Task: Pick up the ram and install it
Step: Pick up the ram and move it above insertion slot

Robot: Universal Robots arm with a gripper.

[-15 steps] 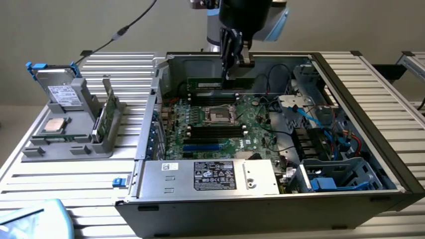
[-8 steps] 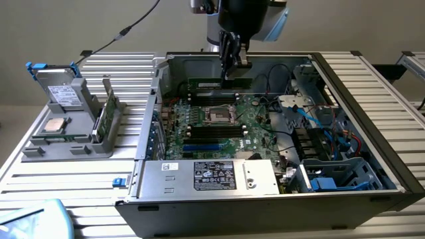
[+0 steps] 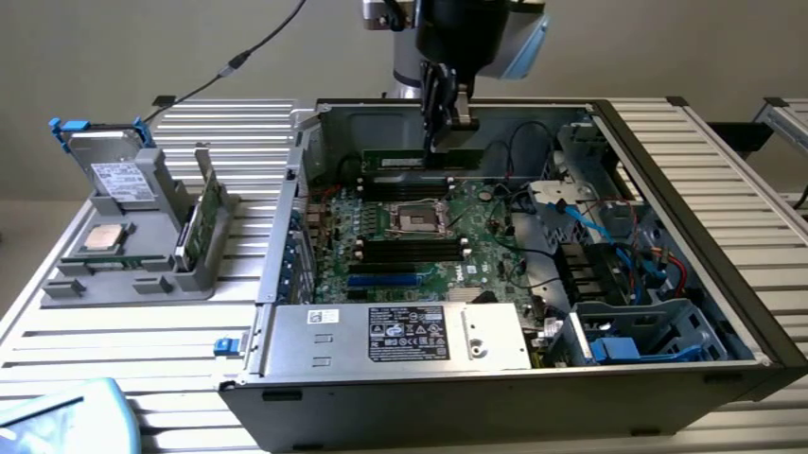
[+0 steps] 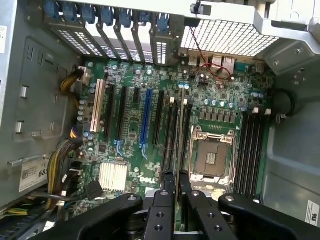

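The ram [image 3: 401, 158] is a long dark-green stick with a pale label. It hangs level over the far part of the motherboard [image 3: 474, 241] inside the open computer case. My gripper [image 3: 442, 142] comes down from above and is shut on the stick's upper edge. In the wrist view the ram [image 4: 178, 150] runs edge-on as a thin strip out from between my gripper [image 4: 176, 181] fingers. It lies in line with the black memory slots [image 4: 169, 135] beside the processor socket [image 4: 212, 157]. The stick is clear above the slots and touches none.
The case walls [image 3: 688, 203] stand around the board. A silver power supply [image 3: 397, 336] sits at the near side, with cables and drive cages [image 3: 631, 331] at the exterior view's right. A grey holder [image 3: 127, 251] at the left carries a hard drive, a silver processor chip and an upright green card [image 3: 202, 222].
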